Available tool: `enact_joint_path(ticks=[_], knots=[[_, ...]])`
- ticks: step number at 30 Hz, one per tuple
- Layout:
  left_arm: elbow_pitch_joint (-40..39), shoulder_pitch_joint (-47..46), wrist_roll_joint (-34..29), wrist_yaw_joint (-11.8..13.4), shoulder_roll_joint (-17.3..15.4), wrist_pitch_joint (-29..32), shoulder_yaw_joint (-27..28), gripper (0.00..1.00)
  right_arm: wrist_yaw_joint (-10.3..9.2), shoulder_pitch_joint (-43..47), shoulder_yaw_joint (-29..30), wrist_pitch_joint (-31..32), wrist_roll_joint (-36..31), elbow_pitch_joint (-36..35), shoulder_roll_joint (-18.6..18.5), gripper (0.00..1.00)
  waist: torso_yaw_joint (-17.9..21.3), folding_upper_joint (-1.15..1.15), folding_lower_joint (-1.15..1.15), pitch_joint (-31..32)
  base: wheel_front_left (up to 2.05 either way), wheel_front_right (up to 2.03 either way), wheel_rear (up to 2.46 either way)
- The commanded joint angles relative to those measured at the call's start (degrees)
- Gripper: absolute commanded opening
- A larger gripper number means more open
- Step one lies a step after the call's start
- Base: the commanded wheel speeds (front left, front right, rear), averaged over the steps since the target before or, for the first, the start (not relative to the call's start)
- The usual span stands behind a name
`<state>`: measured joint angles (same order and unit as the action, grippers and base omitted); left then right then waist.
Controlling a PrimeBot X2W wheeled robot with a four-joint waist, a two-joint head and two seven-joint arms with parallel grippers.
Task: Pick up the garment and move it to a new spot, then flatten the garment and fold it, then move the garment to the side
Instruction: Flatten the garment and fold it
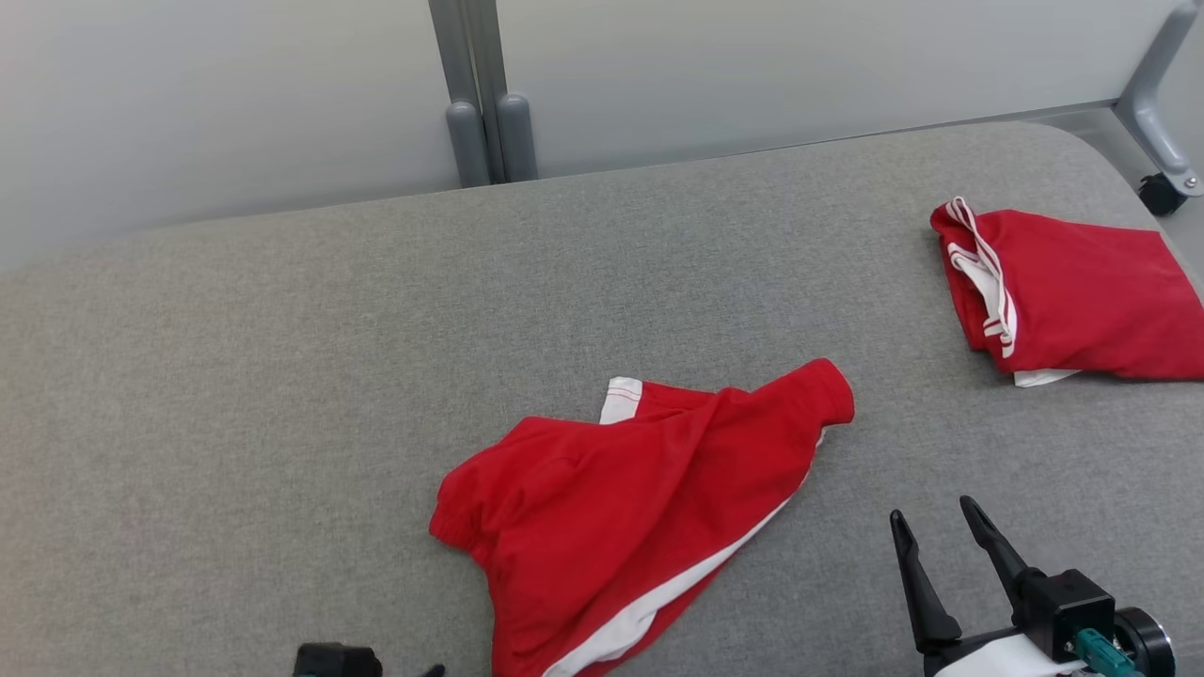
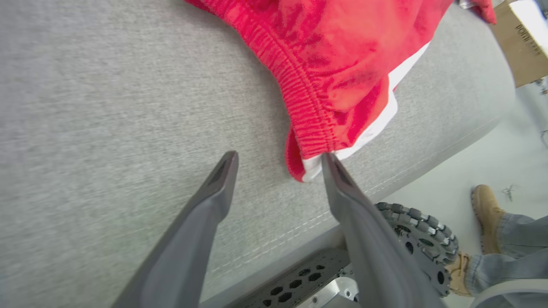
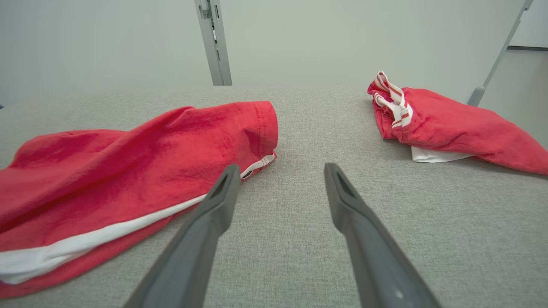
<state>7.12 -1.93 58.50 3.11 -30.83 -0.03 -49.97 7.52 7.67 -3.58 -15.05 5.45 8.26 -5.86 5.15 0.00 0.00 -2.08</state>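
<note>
The crumpled red shorts with a white side stripe [image 1: 630, 508] lie bunched on the grey fabric-covered table [image 1: 282, 376], around its middle and reaching towards the near edge. One leg hem points to the far right, and the ribbed elastic waistband [image 2: 308, 115] is at the near left. The left gripper [image 2: 279, 156] has its two dark fingers spread apart and holds nothing. One fingertip is just at the waistband's corner. The right gripper [image 1: 931, 510] is also spread wide and empty, just beside the shorts' right flank over bare cloth. The likely trouble is a thin pinch. If the left fingers close on that corner alone, they may catch a single layer, or the table covering with it. The shorts would then hang twisted and be harder to flatten. That corner also sits close to the table's front seam, so a drag rather than a lift could pull the shorts over the edge. A second red garment with striped trim [image 1: 1082, 291] lies folded at the far right and takes up room at that side. Off the table are a cardboard box [image 2: 520, 47] and a person's tan boot [image 2: 483, 205] near the robot's studded wheel [image 2: 419, 231].
</note>
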Motion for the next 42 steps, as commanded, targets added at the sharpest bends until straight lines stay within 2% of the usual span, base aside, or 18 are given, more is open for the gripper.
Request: enact_joint_path(ticks=[1, 3, 5, 8, 10, 15, 21, 30, 31, 32, 33, 34, 35, 42], knots=[[-2.19, -0.51, -1.72, 1.67, -1.68, -0.72, 1.03, 1.00, -0.08, 0.43, 0.05, -0.12, 0.09, -0.16, -0.08, 1.00, 0.75, 0.00, 0.00, 0.26, 0.00, 0.00, 0.00], [-5.69, -1.30, -2.34, 3.74, -2.02, -1.01, 2.03, 1.00, -0.08, 0.42, -0.37, -0.12, 0.07, -0.21, -0.19, 1.00, 1.45, 0.00, 0.00, 0.08, 0.00, 0.00, 0.00], [-9.24, -3.20, -3.75, 4.36, -2.55, 0.13, 1.78, 1.00, -0.08, -0.09, -0.47, -0.12, 0.10, -0.31, -0.24, 1.00, 2.24, 0.00, 0.00, -0.52, 0.00, 0.00, 0.00], [-11.81, -8.08, -5.41, 3.53, -0.18, 1.32, 1.26, 1.00, -0.08, -1.22, -0.82, -0.12, 0.17, -0.57, -0.04, 1.00, 3.30, 0.00, 0.00, -1.95, 0.00, 0.00, 0.00], [-10.72, -11.83, -6.15, 2.56, 2.99, 2.10, 0.47, 1.00, -0.08, -1.90, -1.37, -0.12, 0.17, -0.50, 0.08, 1.00, 4.25, 0.00, 0.00, -3.13, 0.00, 0.00, 0.00], [0.14, -21.48, -8.30, -0.94, 9.51, 2.85, -1.09, 1.00, -0.08, -3.91, -1.88, -0.12, 0.42, -0.04, 0.64, 1.00, 7.53, 0.00, 0.00, -5.19, 0.00, 0.00, 0.00], [13.23, -28.27, -10.05, -5.24, 15.05, 0.43, -2.13, 1.00, -0.08, -4.37, -1.64, -0.12, 0.35, 0.36, 1.03, 1.00, 10.51, 0.00, 0.00, -6.21, 0.00, 0.00, 0.00], [28.05, -34.90, -11.09, -8.64, 20.20, -1.88, -3.53, 1.00, -0.08, -5.68, -2.23, -0.12, 0.43, 0.47, 1.48, 1.00, 12.76, 0.00, 0.00, -7.57, 0.00, 0.00, 0.00], [29.82, -35.21, -10.61, -8.97, 20.65, -1.52, -3.86, 0.87, -0.08, -5.70, -2.20, -0.12, 0.43, 0.47, 1.54, 1.00, 12.86, 0.00, 0.00, -7.65, 0.00, 0.00, 0.00], [31.08, -35.51, -10.47, -9.27, 20.92, -1.32, -4.20, 0.50, -0.08, -5.71, -2.19, -0.12, 0.44, 0.46, 1.58, 1.00, 12.93, 0.00, 0.00, -7.71, 0.00, 0.00, 0.00], [33.73, -36.01, -10.18, -9.68, 21.49, -1.84, -4.63, 0.31, -0.08, -5.76, -2.12, -0.12, 0.45, 0.49, 1.62, 1.00, 13.09, 0.00, 0.00, -7.83, 0.00, 0.00, 0.00], [35.18, -36.25, -9.98, -9.86, 21.71, -2.56, -4.53, 0.18, -0.08, -5.79, -2.12, -0.12, 0.45, 0.52, 1.65, 1.00, 13.17, 0.00, 0.00, -7.89, 0.00, 0.00, 0.00], [36.32, -36.35, -9.97, -9.96, 21.87, -2.99, -4.46, 0.00, -0.08, -5.81, -2.09, -0.12, 0.43, 0.55, 1.67, 1.00, 13.21, 0.00, 0.00, -7.91, 0.00, 0.00, 0.00], [43.87, -36.36, -8.89, -10.40, 23.60, -5.63, -4.82, 0.00, -0.08, -5.58, -1.75, -0.12, 0.43, 0.49, 1.78, 1.00, 13.04, 0.00, 0.00, -7.80, 0.00, 0.00, 0.00]])
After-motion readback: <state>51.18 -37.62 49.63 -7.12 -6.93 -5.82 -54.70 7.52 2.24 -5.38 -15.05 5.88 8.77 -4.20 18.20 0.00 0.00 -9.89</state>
